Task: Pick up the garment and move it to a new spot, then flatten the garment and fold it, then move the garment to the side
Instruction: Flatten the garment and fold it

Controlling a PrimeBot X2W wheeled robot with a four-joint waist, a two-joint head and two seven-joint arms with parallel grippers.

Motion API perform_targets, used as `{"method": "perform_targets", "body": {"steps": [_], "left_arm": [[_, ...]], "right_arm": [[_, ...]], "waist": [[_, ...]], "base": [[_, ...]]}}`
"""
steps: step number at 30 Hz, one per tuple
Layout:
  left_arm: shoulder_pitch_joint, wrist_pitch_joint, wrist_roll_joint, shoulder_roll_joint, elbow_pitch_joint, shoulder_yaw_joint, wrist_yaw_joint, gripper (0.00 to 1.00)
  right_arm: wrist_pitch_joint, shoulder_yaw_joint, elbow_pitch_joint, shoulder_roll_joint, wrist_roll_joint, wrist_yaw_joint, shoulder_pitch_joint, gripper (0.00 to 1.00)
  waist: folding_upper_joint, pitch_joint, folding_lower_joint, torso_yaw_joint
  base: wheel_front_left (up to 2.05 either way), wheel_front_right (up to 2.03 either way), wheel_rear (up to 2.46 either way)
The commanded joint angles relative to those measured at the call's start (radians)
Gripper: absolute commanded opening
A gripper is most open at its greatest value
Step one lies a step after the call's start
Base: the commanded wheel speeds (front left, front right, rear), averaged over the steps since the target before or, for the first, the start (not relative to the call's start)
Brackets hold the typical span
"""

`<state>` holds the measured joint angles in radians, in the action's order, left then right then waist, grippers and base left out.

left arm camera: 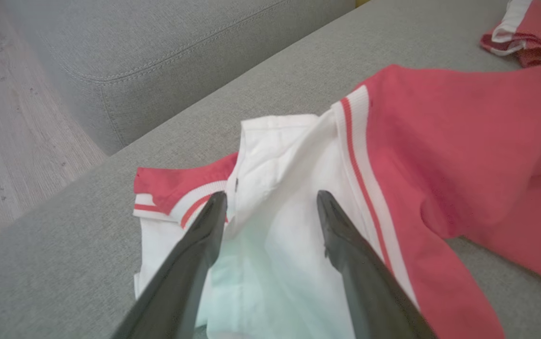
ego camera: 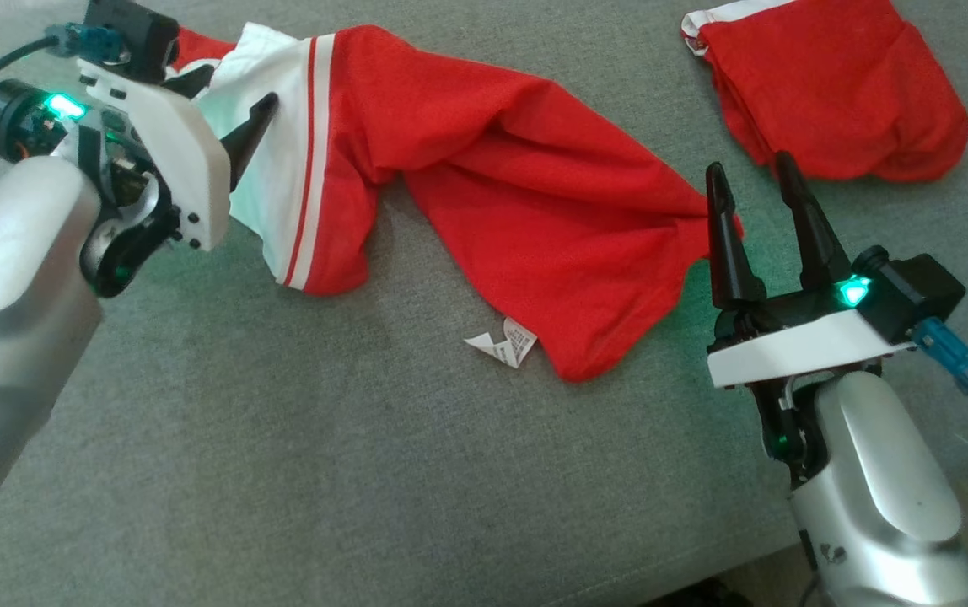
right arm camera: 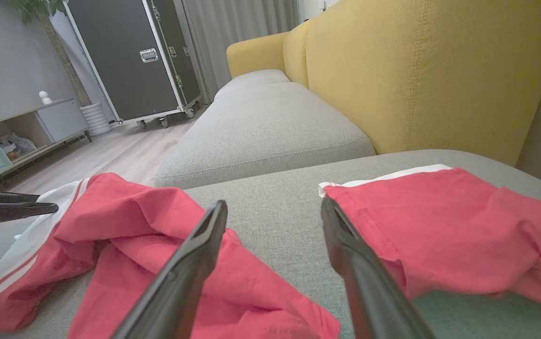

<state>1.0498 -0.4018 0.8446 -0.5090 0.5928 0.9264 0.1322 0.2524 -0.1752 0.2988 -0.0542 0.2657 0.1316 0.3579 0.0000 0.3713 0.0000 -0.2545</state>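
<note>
Well, the red garment (ego camera: 492,169) lay crumpled on the gray sofa cushion (ego camera: 282,464), stretched from the far left toward the near right. Its white part with red stripes was at the left end. A small white label (ego camera: 505,344) stuck out by its lower edge, the print too tiny to read. The left gripper (left arm camera: 270,202) was over the white part, its fingers spread wide with nothing pinched. In the head view its own body hid part of one finger and some cloth. The right gripper (ego camera: 751,169) was at the garment's right tip, fingers spread too. I could not tell if a finger touched the cloth. Another red cloth (ego camera: 838,84) lay apart, cut off by the top edge.
</note>
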Motion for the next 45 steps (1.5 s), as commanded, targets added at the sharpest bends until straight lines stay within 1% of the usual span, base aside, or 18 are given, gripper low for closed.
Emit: {"method": "perform_targets", "body": {"steps": [1,5,6,7,11,15,21,26,29,31,32,33,36,40,45], "left_arm": [[0.063,0.013,0.006,-0.036,-0.013,-0.028,-0.002,1.00],[0.082,0.011,0.035,-0.032,0.008,0.013,-0.002,1.00],[0.087,0.011,0.041,-0.033,0.008,0.026,-0.002,0.28],[0.092,0.014,0.047,-0.034,0.009,0.038,-0.002,0.00],[0.114,0.064,0.055,-0.049,0.013,0.078,-0.002,0.00],[0.152,0.147,0.033,-0.071,0.020,0.116,-0.002,0.00],[0.244,0.323,-0.062,-0.089,0.047,0.173,-0.002,0.00],[0.318,0.447,-0.149,-0.091,0.057,0.243,-0.002,0.00],[0.344,0.496,-0.190,-0.102,0.043,0.296,-0.002,0.00],[0.346,0.512,-0.213,-0.117,0.025,0.322,-0.002,0.00],[0.346,0.512,-0.213,-0.117,0.025,0.322,-0.002,0.00],[0.334,0.517,-0.240,-0.140,-0.002,0.339,-0.002,0.00],[0.290,0.514,-0.275,-0.188,-0.058,0.350,-0.002,0.00],[0.188,0.489,-0.303,-0.266,-0.165,0.353,-0.002,0.00],[0.061,0.441,-0.310,-0.374,-0.309,0.354,-0.002,0.00]], "right_arm": [[0.009,-0.021,-0.036,0.004,0.008,-0.001,0.018,1.00],[0.009,-0.025,-0.035,0.004,0.008,-0.001,0.021,1.00],[0.009,-0.025,-0.035,0.004,0.008,-0.001,0.022,1.00],[0.009,-0.024,-0.034,0.004,0.008,-0.001,0.023,1.00],[0.009,-0.019,-0.032,0.004,0.006,-0.001,0.030,1.00],[0.009,-0.015,-0.028,0.004,0.001,-0.001,0.033,1.00],[0.009,-0.021,-0.019,0.004,-0.010,-0.001,0.033,1.00],[0.009,-0.019,-0.010,0.004,-0.021,-0.001,0.026,1.00],[0.009,-0.019,0.000,0.004,-0.026,-0.001,0.019,1.00],[0.009,-0.018,0.006,0.004,-0.027,-0.001,0.012,1.00],[0.009,-0.018,0.006,0.004,-0.027,-0.001,0.012,1.00],[0.009,-0.016,0.013,0.004,-0.029,-0.001,0.004,1.00],[0.009,-0.012,0.026,0.004,-0.033,-0.001,-0.013,1.00],[0.009,-0.004,0.047,0.004,-0.037,-0.001,-0.034,1.00],[0.009,0.005,0.069,0.004,-0.043,-0.001,-0.054,1.00]], "waist": [[0.0000,0.003,0.0000,-0.002],[0.0000,0.010,0.0000,-0.006],[0.0000,0.011,0.0000,-0.006],[0.0000,0.013,0.0000,-0.007],[0.0000,0.012,0.0000,-0.006],[0.0000,-0.001,0.0000,0.002],[0.0000,-0.037,0.0000,0.025],[0.0000,-0.074,0.0000,0.065],[0.0000,-0.098,0.0000,0.095],[0.0000,-0.116,0.0000,0.117],[0.0000,-0.116,0.0000,0.117],[0.0000,-0.136,0.0000,0.141],[0.0000,-0.168,0.0000,0.177],[0.0000,-0.213,0.0000,0.224],[0.0000,-0.257,0.0000,0.271]], "base": [[0.00,0.00,0.00],[0.00,0.00,0.00],[0.00,0.00,0.00],[0.00,0.00,0.00],[0.00,0.00,0.00],[0.00,0.00,0.00],[0.00,0.00,0.00],[0.00,0.00,0.00],[0.00,0.00,0.00],[0.00,0.00,0.00],[0.00,0.00,0.00],[0.00,0.00,0.00],[0.00,0.00,0.00],[0.00,0.00,0.00],[0.00,0.00,0.00]]}}
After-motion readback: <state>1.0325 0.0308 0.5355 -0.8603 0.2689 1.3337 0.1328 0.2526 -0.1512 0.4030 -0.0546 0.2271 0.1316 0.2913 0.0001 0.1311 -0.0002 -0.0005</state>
